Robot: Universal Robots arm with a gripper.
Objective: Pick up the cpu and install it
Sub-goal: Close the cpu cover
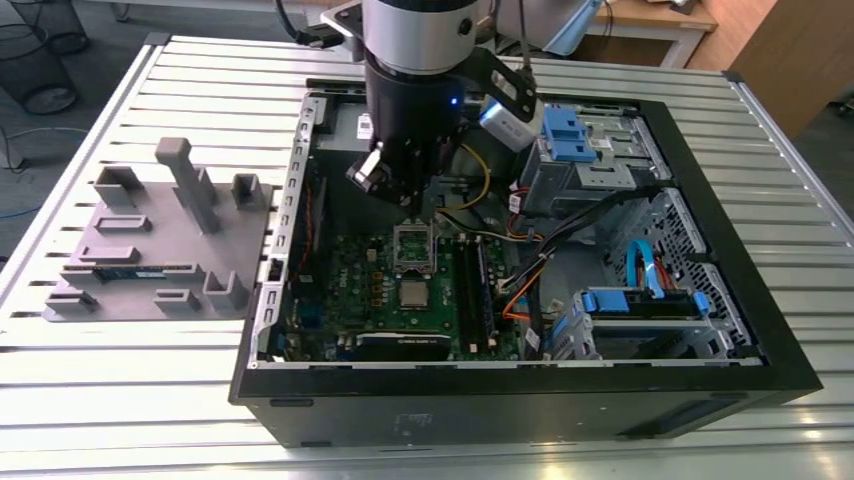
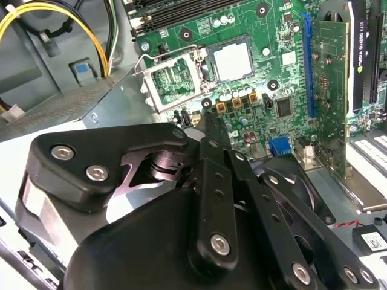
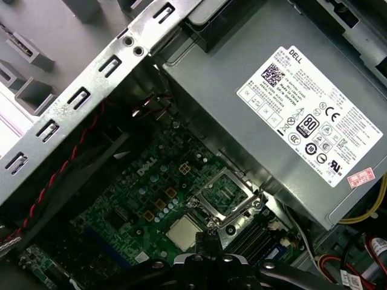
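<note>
Second wrist view: cpu [image 2: 233,60] flat on board, just beside open socket frame [image 2: 172,81]; gripper [image 2: 210,118] pinched narrow, apparently empty, near frame; judgement: cpu looks seated; work gently, avoid nudging cpu.

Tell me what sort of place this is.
Probably a robotics lab or workshop: an open computer case sits on a slatted aluminium table, a grey parts tray beside it, a wooden desk behind.

Cpu [image 1: 415,293] on the motherboard [image 1: 358,282], inside the case [image 1: 534,388] — tray [image 1: 144,228] at the exterior view's left.
</note>
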